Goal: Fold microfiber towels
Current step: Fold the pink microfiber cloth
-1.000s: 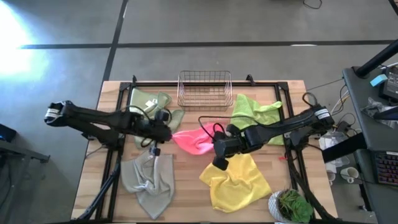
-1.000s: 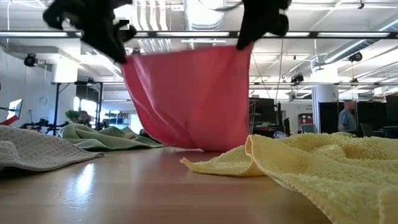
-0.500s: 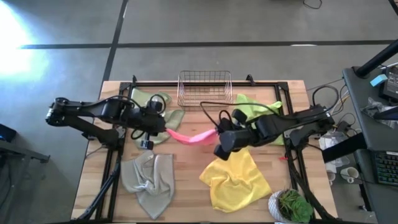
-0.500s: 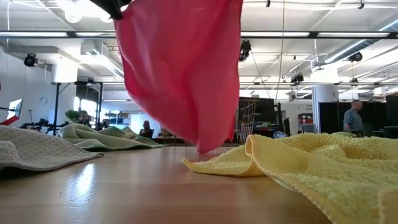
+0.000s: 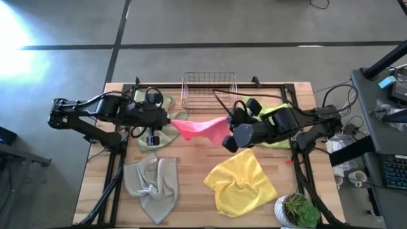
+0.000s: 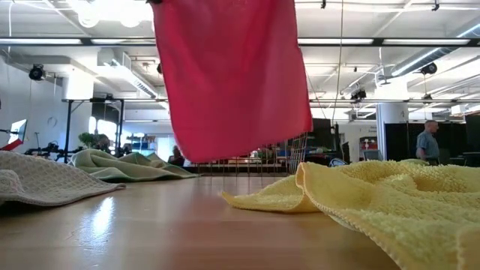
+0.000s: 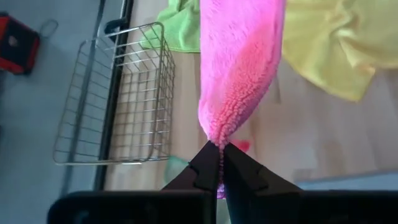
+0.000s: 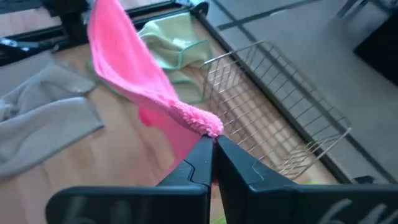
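The pink towel [image 5: 198, 127] hangs stretched between my two grippers above the table's middle; in the low view [image 6: 232, 75] its lower edge is clear of the tabletop. My left gripper [image 5: 170, 119] is shut on its left end, my right gripper [image 5: 227, 124] on its right end. The yellow towel [image 5: 240, 184] lies crumpled at the near right, the grey-beige towel [image 5: 151, 183] at the near left, the sage towel [image 5: 159, 108] at the far left under my left arm, the lime towel [image 5: 270, 114] at the far right under my right arm. My left gripper pinches a corner of the pink towel [image 7: 217, 135] between its two fingertips, coming slanted down from the table's left. The cloth bunches at the pinch and spreads away from it, lifted clear. My right gripper pinches the opposite corner [image 8: 202, 122] between its two fingertips, coming slanted down from the table's right. The cloth runs from there toward my left gripper, hanging below the line between them.
A copper wire basket [image 5: 209, 91] stands at the far middle, just behind the pink towel. A potted plant [image 5: 297, 210] sits at the near right corner. Black frame rails [image 5: 114, 165] run along the table's sides. Bare wood lies between the grey-beige and yellow towels.
Both grippers have risen and gone toward the table's far edge, carrying the pink towel. Its hanging lower edge, which rested on the table a second ago, has lifted clear. The towel has spread flatter between the grippers.
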You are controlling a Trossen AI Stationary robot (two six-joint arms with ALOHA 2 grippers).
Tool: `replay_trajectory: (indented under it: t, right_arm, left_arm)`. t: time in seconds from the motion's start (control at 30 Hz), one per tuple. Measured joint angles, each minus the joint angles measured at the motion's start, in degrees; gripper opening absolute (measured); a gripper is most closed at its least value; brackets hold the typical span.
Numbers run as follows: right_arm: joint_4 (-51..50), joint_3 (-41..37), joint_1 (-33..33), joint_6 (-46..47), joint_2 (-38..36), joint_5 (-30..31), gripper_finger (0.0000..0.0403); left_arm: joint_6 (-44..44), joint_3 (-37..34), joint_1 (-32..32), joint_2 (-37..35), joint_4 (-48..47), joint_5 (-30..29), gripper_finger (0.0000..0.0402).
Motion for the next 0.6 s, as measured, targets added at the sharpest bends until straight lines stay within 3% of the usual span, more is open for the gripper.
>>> replay_trajectory:
  t: [0.3, 0.43, 0.6]
  right_arm:
    - [-1.3, -2.9, 1.9, 3.2, 0.2, -6.3, 0.0008]
    - [-2.6, -4.1, 1.9, 3.2, 0.2, -4.5, 0.0008]
    - [-2.7, -6.9, 0.6, 1.6, 0.2, 0.7, 0.0008]
  left_arm:
    - [-5.5, 0.2, 0.0, 0.0, -0.2, 2.9, 0.0000]
    - [-5.1, 0.2, 0.0, 0.7, -0.1, 2.2, 0.0000]
    - [-0.8, 0.2, 0.1, 2.9, 0.0, -3.9, 0.0000]
